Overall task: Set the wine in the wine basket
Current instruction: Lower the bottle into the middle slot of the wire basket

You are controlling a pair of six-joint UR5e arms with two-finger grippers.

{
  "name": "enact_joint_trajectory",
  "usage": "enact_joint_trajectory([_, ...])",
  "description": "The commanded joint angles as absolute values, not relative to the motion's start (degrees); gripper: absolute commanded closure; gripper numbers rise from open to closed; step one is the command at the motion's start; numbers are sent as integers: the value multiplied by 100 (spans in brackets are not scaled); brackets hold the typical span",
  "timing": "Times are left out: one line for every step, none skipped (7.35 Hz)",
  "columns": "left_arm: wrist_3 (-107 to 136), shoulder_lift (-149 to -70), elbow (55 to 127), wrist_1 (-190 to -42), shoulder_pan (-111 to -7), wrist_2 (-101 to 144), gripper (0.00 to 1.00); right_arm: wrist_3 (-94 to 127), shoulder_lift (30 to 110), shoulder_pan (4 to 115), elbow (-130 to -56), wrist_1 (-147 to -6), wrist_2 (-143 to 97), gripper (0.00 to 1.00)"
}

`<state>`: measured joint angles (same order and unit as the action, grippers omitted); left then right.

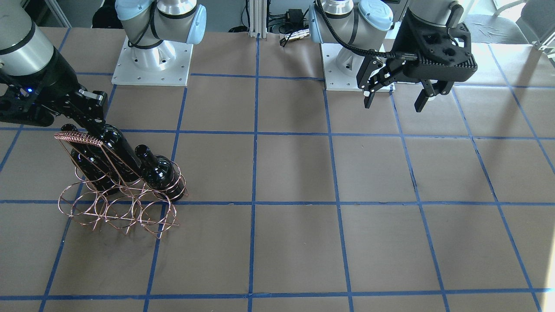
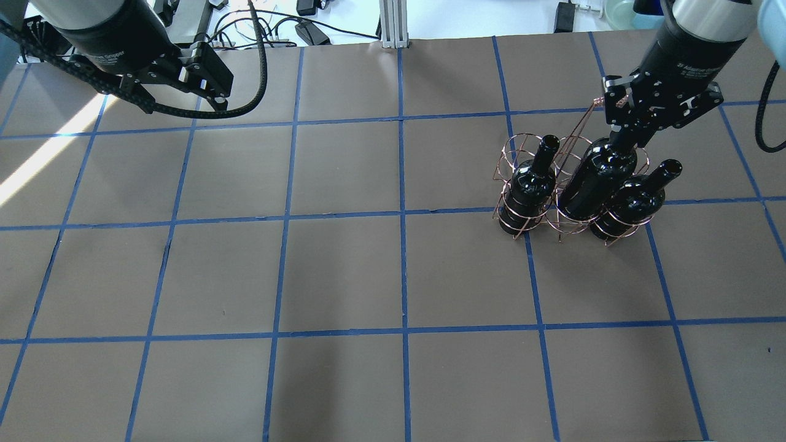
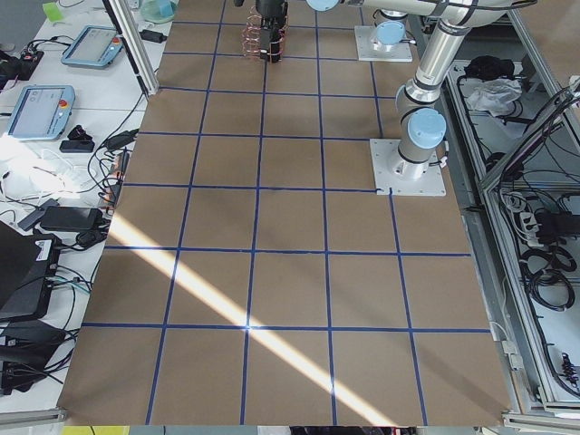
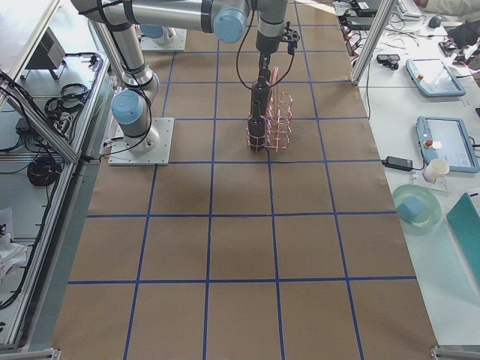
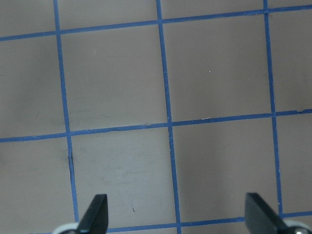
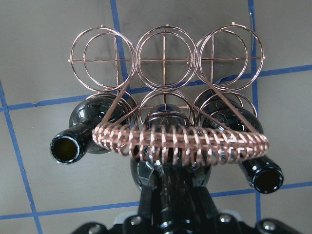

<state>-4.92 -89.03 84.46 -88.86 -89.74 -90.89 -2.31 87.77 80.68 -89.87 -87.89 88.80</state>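
The copper wire wine basket (image 2: pixel 513 145) stands at the right of the table, with its coil-wrapped handle (image 6: pixel 180 144) on top. Three dark wine bottles stand in its robot-side row of rings. My right gripper (image 2: pixel 620 138) is shut on the neck of the middle bottle (image 2: pixel 599 178), whose lower body sits inside the middle ring. The other two bottles (image 2: pixel 529 184) (image 2: pixel 632 199) stand free in the outer rings. In the front-facing view the right gripper (image 1: pixel 93 123) holds the same bottle (image 1: pixel 115 147). My left gripper (image 1: pixel 399 97) is open and empty, high over bare table (image 5: pixel 178 217).
The basket's far row of rings (image 6: pixel 163 58) holds nothing. The brown table top (image 2: pixel 344 276) carries a blue tape grid. The arm bases (image 1: pixel 151 60) stand at the robot's edge. Side benches with tablets and cables (image 4: pixel 435 75) flank the table.
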Motion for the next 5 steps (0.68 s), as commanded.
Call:
enact_joint_trajectory([-492,-8903,8446,-8886,-8974,-9088,0,-229,8676,8068,-9315,-9165,8894,95])
enact_joint_trajectory([-492,-8903,8446,-8886,-8974,-9088,0,-237,8614,8068,-9360,-9245,8886,95])
enact_joint_trajectory([-492,-8903,8446,-8886,-8974,-9088,0,-229,8439,8068,-9360,-9333,8886,95])
enact_joint_trajectory([-492,-8895,8446,-8886,-8974,-9097,0,-229,8368,8068,-9360,-9386,8921,95])
enact_joint_trajectory([-492,-8895,8446,-8894,-8974,-9088,0,-229,8350,8068,-9369,-9387,8930,95])
